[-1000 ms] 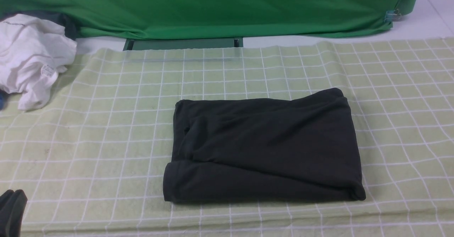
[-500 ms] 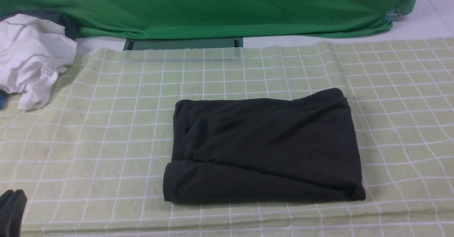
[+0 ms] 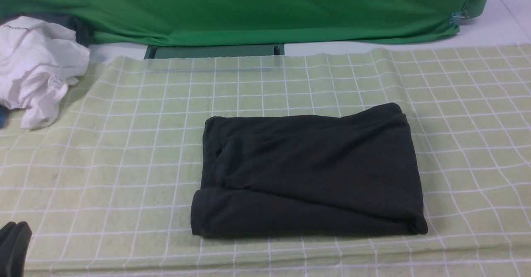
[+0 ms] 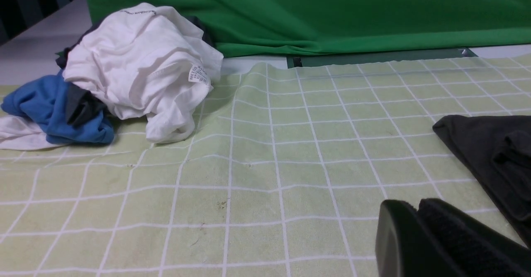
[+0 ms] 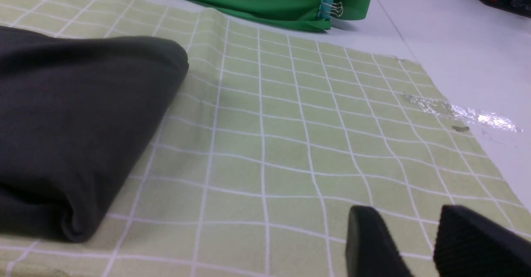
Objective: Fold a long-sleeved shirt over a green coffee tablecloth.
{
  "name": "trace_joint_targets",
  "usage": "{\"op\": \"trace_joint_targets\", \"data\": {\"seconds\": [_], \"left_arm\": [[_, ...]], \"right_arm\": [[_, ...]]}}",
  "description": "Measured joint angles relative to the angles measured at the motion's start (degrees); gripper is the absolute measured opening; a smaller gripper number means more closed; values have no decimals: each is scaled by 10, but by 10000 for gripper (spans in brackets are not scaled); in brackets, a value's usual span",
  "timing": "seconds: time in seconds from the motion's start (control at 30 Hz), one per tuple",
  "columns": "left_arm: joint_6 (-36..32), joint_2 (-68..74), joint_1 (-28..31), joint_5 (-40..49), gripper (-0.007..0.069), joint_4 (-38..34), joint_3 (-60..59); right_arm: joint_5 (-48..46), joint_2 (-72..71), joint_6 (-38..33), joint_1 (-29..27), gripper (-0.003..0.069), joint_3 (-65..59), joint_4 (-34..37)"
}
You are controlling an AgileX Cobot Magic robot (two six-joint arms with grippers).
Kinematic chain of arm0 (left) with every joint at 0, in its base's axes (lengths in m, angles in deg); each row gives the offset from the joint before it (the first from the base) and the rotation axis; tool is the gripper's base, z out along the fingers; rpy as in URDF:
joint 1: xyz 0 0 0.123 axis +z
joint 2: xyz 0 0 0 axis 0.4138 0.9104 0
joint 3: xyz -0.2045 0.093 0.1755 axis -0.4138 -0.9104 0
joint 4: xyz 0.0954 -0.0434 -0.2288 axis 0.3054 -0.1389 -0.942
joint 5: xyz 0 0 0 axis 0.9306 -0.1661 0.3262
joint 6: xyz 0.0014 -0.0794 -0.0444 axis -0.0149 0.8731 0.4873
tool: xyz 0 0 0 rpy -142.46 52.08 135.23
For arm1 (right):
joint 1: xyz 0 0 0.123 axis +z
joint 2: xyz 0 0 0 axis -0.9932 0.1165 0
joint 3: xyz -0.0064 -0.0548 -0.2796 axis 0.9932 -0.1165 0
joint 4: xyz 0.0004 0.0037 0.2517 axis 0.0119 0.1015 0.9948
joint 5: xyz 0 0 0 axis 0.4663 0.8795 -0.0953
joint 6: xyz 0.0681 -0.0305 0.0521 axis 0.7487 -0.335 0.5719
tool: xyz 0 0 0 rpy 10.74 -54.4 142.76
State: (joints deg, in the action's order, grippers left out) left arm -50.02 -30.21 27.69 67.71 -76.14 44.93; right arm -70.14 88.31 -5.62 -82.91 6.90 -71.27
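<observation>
Folded long-sleeved shirt point(image 3: 309, 173) hides its print; left gripper point(image 3: 14, 244) looks closed, cropped

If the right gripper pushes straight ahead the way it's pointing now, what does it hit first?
Probably nothing but the tablecloth: the right gripper points over bare checked cloth toward its far edge, and the folded shirt lies well off to the side. Depth is uncertain.

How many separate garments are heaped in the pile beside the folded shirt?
At least 3: white garment on top, blue one beneath its side, dark one tucked between. More may be hidden underneath.
</observation>
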Motion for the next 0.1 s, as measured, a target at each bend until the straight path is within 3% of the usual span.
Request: {"op": "trace_joint_targets", "data": {"seconds": [0.1], "left_arm": [[0, 0, 0, 0, 42, 0, 0]], "right_arm": [[0, 0, 0, 0, 241, 0, 0]]}}
